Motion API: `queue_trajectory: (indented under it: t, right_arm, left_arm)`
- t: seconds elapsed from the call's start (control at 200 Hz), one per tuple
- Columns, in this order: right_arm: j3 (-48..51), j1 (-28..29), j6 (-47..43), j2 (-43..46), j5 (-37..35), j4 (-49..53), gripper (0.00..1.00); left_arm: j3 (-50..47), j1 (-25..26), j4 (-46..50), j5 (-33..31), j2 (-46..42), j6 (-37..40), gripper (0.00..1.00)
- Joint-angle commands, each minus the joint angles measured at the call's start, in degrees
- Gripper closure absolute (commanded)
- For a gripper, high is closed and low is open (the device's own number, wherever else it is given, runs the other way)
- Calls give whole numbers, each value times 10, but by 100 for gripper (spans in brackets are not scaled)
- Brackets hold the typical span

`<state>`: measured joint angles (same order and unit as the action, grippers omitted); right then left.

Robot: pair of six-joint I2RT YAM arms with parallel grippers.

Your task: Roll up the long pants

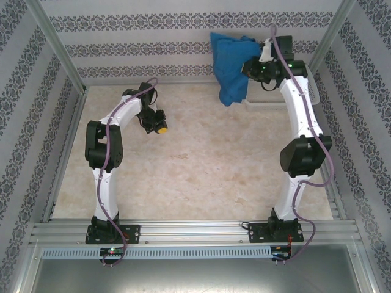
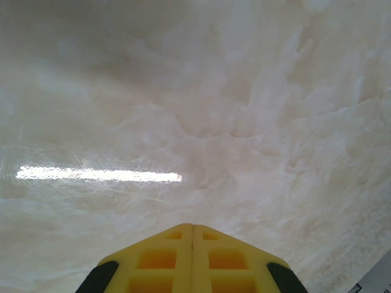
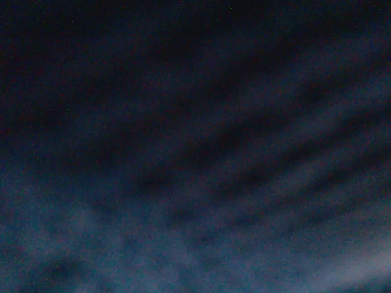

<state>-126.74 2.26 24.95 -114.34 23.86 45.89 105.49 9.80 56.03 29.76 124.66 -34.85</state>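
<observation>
Grasping the long pants (image 1: 231, 61) in the right gripper (image 1: 252, 63), bunched and hanging above the table (image 1: 201, 165) at its far right corner, just by the white basket (image 1: 313, 85). Hovering with the left gripper (image 2: 192, 229) over the back left part of the table, yellow fingers (image 2: 159, 259) pressed together.

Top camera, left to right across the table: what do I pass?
The left arm's yellow-tipped pincer, shut → royal-blue cloth long pants, hanging bunched above the table → white plastic basket by the right wall.
</observation>
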Motion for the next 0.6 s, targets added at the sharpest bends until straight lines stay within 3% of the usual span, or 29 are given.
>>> queue_trajectory:
  t: [0.0,0.2,0.595]
  right_arm:
    - [-31,-21,72,47,34,-121,100]
    - [35,-58,142,84,-17,-194,100]
    - [324,-114,288,221,-153,-401,100]
  left_arm:
    - [16,3,25,-2,7,7,100]
    - [19,2,31,-3,9,12,100]
    - [29,0,45,-5,11,22,100]
